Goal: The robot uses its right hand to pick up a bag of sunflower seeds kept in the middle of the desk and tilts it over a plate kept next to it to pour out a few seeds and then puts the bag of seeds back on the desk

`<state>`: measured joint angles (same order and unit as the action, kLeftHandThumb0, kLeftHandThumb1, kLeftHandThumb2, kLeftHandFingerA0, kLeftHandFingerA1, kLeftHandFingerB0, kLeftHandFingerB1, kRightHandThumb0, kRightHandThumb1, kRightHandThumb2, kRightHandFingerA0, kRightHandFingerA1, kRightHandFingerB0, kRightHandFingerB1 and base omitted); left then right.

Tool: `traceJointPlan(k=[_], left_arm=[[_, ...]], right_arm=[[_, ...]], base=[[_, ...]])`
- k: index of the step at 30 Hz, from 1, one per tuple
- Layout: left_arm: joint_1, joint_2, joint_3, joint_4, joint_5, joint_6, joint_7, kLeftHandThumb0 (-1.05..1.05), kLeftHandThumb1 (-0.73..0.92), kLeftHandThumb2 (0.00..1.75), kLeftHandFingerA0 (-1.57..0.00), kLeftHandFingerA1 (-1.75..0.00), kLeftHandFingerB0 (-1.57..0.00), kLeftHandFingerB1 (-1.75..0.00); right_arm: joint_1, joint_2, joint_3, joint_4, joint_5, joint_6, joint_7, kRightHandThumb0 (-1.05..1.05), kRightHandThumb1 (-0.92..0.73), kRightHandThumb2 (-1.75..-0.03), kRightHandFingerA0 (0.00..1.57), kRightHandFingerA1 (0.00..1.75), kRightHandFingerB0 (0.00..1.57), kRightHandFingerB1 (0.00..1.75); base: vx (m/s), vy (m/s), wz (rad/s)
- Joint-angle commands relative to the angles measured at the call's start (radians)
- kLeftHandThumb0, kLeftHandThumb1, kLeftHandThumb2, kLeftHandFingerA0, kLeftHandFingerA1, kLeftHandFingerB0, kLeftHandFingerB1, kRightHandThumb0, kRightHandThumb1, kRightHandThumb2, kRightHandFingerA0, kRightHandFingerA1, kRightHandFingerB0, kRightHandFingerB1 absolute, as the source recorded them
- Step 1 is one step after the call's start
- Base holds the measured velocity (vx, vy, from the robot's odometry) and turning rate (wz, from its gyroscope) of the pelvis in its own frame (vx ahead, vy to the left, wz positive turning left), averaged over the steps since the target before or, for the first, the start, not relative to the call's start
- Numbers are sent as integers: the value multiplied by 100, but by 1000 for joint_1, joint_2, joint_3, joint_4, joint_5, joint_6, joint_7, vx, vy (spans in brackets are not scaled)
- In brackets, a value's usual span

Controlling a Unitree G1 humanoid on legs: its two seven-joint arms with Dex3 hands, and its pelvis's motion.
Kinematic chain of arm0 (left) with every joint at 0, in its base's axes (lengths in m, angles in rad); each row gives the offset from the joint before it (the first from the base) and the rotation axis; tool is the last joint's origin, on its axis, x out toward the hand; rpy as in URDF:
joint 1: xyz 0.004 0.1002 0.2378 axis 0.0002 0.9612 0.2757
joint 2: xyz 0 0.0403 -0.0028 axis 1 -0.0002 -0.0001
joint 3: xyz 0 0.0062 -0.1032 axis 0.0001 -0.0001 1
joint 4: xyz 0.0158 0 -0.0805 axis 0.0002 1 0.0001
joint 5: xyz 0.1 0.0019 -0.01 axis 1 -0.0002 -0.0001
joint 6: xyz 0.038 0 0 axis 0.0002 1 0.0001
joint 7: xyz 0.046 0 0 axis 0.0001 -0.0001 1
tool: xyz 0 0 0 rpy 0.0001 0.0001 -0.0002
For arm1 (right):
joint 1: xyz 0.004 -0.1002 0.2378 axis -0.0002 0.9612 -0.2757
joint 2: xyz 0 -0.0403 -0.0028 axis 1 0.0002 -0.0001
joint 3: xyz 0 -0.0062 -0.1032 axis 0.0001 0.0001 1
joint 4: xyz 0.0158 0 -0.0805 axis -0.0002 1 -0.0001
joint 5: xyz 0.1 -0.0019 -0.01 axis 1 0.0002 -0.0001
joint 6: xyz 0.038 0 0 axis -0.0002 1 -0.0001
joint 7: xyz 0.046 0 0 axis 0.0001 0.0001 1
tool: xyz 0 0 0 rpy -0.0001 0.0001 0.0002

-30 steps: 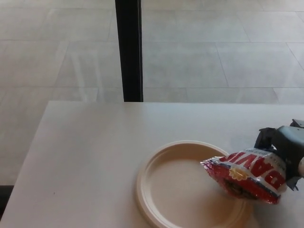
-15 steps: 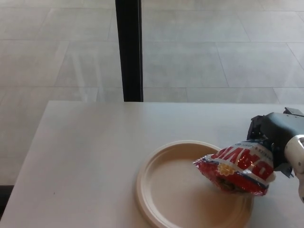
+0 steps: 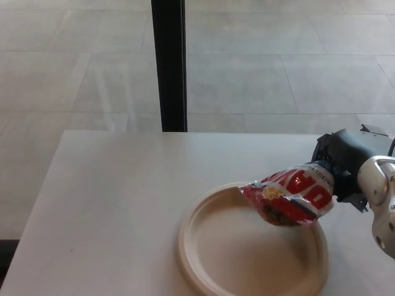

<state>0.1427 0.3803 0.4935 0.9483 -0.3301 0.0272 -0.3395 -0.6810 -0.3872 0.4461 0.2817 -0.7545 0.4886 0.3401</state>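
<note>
On the white bench [image 3: 111, 197] we saw a cream plate [image 3: 203, 259] lying flat toward the right, its rim standing well inside the bench edge. We could make out no seeds on its bare floor; the part under the bag was hidden. Above the plate's far right portion hung the red bag [image 3: 289, 196], lying nearly on its side with its crimped end pointing left and slightly down over the plate, a pose we judged to suit tipping seeds out. We could not see its opening or contents. The right hand [image 3: 349, 166], entering from the right, had its dark fingers [image 3: 326, 161] closed round the bag's rear end, holding it clear of the plate. The left hand did not appear.
</note>
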Motion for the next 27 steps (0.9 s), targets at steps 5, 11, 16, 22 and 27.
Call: traceJointPlan(k=[5,11,16,22,27], left_arm=[[6,15,9,-4,-11,13,-7,-70,68,115,-18,-69,-2,-54],[1,21,5,-22,-8,29,-3,-67,92,80,-16,-79,-1,-53],[7,21,-3,-31,1,6,-11,-69,69,116,-19,-70,-1,-54],[-8,31,-3,10,6,-4,-11,-69,68,116,-19,-70,0,-53],[-8,29,-2,11,3,-2,-6,-68,90,81,-18,-80,-2,-54]], right_arm=[[-45,-32,37,-16,-71,5,1,-45,-79,-71,89,174,72,87],[-67,-55,60,-27,-102,-31,-15,-42,-66,-86,92,174,76,86],[-58,-73,74,-59,-129,-75,-30,-41,-64,-88,96,175,80,96],[-44,-84,81,-81,-155,-124,-69,-41,-66,-86,94,173,60,60],[-30,-81,93,-114,-192,-154,-111,-41,-62,-92,96,175,78,100]], base=[[0,0,0],[0,0,0],[0,0,0],[0,0,0],[0,0,0]])
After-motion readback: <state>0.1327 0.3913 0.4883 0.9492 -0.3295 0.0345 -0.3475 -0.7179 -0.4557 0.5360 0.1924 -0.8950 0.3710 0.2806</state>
